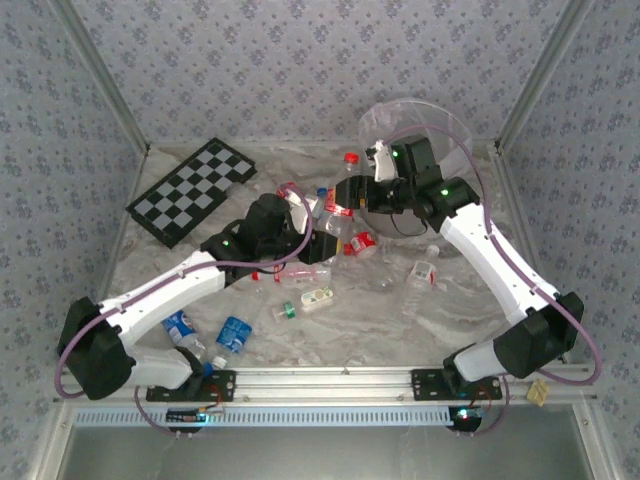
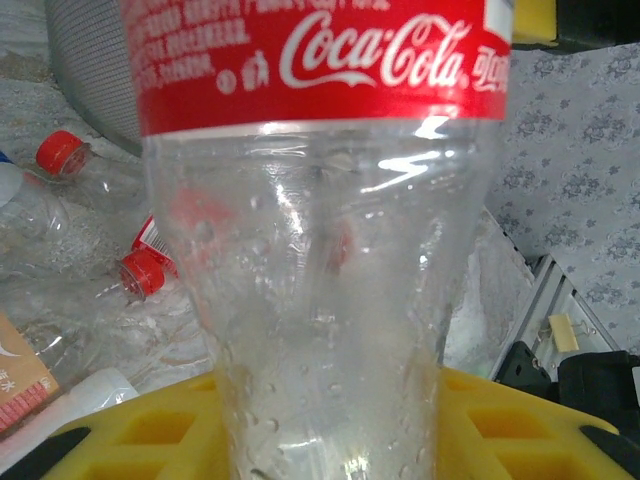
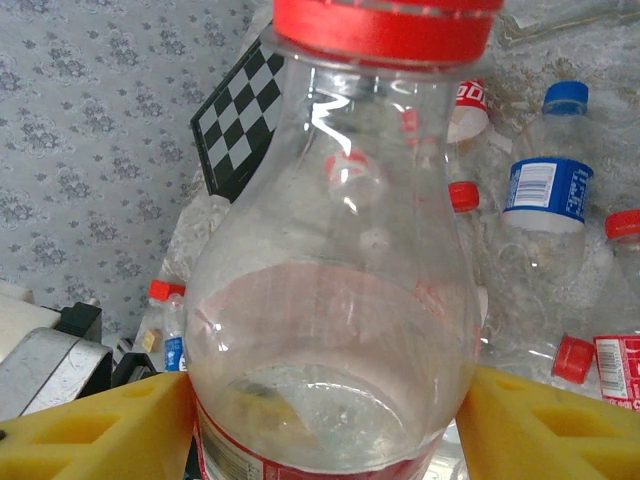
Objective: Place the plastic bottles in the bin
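A clear plastic bottle [image 1: 337, 222] with a red Coca-Cola label hangs over the middle of the table, held at one end. My left gripper [image 1: 320, 245] is shut on its narrow lower body [image 2: 330, 330], with yellow fingers [image 2: 520, 420] on each side. My right gripper [image 1: 352, 197] is closing on the wider part just above the label [image 3: 330, 330], yellow pads [image 3: 520, 420] on both sides, red cap pointing away. The bin [image 1: 415, 140], round and translucent, stands behind the right gripper. Several more bottles [image 1: 362, 243] lie loose on the table.
A black-and-white chequered board [image 1: 195, 190] lies at the back left. Two blue-labelled bottles [image 1: 235, 333] rest near the left arm's base. Loose bottles [image 3: 545, 190] and a small white item [image 1: 318, 297] are scattered beneath the grippers. Metal frame posts rise at both back corners.
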Motion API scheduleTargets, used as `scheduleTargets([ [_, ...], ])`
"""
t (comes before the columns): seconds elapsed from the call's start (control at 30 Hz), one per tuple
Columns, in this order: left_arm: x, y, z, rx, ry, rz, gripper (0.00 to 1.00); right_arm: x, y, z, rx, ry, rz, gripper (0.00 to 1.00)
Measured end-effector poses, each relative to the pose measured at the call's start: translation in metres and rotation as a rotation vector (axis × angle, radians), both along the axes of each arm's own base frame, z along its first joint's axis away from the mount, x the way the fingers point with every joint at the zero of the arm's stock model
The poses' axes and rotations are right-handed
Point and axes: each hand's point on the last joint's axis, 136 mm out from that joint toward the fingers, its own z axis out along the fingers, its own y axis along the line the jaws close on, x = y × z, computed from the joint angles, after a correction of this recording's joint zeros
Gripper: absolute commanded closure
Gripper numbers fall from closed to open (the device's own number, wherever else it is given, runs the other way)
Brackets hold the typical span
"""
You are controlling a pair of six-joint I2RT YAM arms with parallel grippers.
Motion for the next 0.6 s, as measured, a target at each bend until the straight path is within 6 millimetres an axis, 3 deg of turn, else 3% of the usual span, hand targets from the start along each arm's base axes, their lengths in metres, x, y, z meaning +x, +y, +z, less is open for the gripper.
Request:
scheduleTargets([
  [0.17, 0.002, 0.001, 0.001, 0.002, -0.014, 0.009, 0.45, 0.001, 0.000, 0.003, 0.011, -0.009, 0.008, 0.47],
  [0.33, 0.003, 0.000, 0.008, -0.006, -0.056, 0.007, 0.20, 0.004, -0.001, 0.012, 0.013, -0.043, 0.013, 0.50],
  [0.43, 0.002, 0.005, 0.021, -0.016, -0.101, 0.016, 0.09, 0.010, -0.008, 0.027, 0.013, -0.088, 0.003, 0.51],
  [0.6, -0.002, 0.027, 0.039, 0.005, -0.163, 0.064, 0.05, 0.029, -0.042, 0.077, -0.002, -0.220, -0.085, 0.53],
])
